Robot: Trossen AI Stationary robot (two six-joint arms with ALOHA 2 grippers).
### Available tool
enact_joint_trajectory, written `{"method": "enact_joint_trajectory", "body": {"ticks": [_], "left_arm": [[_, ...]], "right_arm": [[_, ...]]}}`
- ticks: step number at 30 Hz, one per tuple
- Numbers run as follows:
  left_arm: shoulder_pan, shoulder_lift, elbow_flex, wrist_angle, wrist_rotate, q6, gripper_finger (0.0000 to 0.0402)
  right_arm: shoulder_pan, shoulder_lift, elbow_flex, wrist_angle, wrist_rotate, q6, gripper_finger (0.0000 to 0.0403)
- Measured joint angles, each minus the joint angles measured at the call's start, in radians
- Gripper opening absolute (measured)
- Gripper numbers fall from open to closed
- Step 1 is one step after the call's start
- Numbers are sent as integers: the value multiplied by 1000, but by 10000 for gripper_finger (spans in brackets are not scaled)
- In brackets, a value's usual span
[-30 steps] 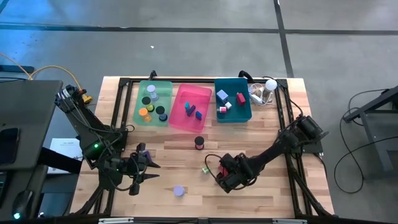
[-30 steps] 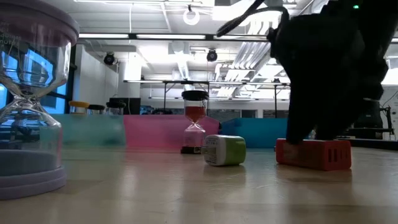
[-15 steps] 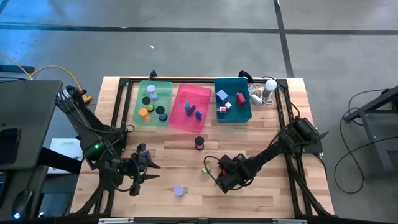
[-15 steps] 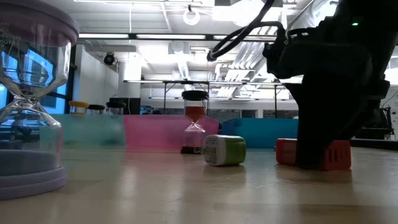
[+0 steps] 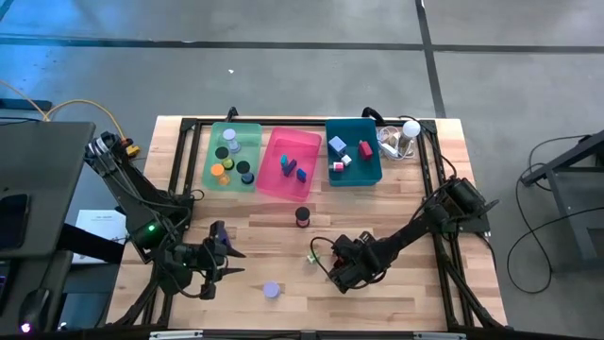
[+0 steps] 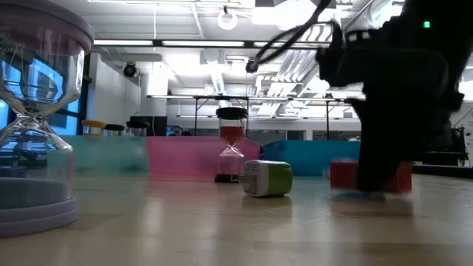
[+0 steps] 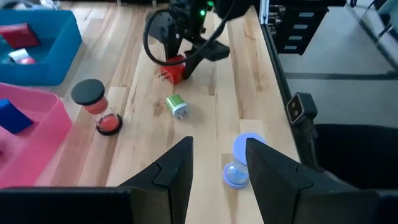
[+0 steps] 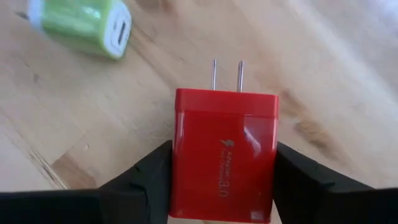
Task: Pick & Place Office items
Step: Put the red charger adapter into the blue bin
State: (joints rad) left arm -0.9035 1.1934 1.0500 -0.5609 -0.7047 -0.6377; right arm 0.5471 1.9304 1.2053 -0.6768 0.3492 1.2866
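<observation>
Right gripper (image 8: 224,180) has closed on a red plug-in charger (image 8: 225,149) and is just lifting it off the wooden table (image 5: 396,203), at about five o'clock from the table's centre in the high view. In the right wrist view the two dark fingers (image 8: 149,180) are pressing against the charger's long sides, with its two prongs pointing away from the wrist; whether the squeeze is firm cannot be told. A green charger (image 8: 81,22) is lying just beside it, at about nine o'clock from the red one (image 5: 340,276) in the high view.

Left gripper (image 7: 217,171) is hovering with its fingers partly apart and nothing between them, at about seven o'clock on the table, near a lavender sand timer (image 7: 244,160). A black-capped red sand timer (image 5: 302,216) is standing at the centre. The teal bin (image 5: 376,151), pink bin (image 5: 274,175) and green bin (image 5: 215,151) are sitting along the twelve o'clock edge.

Risks, as judged: the smooth casing may be slipping or pivoting if the lift has begun before the grip is settled; a sideways drag could be knocking the green charger; the low blur around the red body suggests it is already shifting
</observation>
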Motion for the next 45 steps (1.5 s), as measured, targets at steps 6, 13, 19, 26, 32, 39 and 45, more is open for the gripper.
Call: {"method": "enact_joint_trajectory", "body": {"ticks": [6, 13, 19, 26, 32, 39, 45], "left_arm": [[0, 0, 0, 1, -6, 98, 143], [0, 0, -1, 20, -7, 108, 143], [0, 0, -1, 25, -8, 107, 143], [25, 0, -1, 30, -8, 108, 143], [46, 0, -1, 30, -4, 83, 143], [46, 0, -1, 44, -4, 76, 143], [46, 0, -1, 46, -4, 75, 143]], "right_arm": [[-14, -63, 71, -161, 68, -9, 200], [-123, -136, 154, -374, 146, -76, 200], [-288, -208, 166, -417, 154, -168, 200], [-501, -232, 166, -421, 141, -285, 200], [-685, -232, 166, -371, 104, -400, 200], [-834, -226, 145, -304, 68, -465, 200], [-913, -222, 22, -106, -2, -526, 200]]}}
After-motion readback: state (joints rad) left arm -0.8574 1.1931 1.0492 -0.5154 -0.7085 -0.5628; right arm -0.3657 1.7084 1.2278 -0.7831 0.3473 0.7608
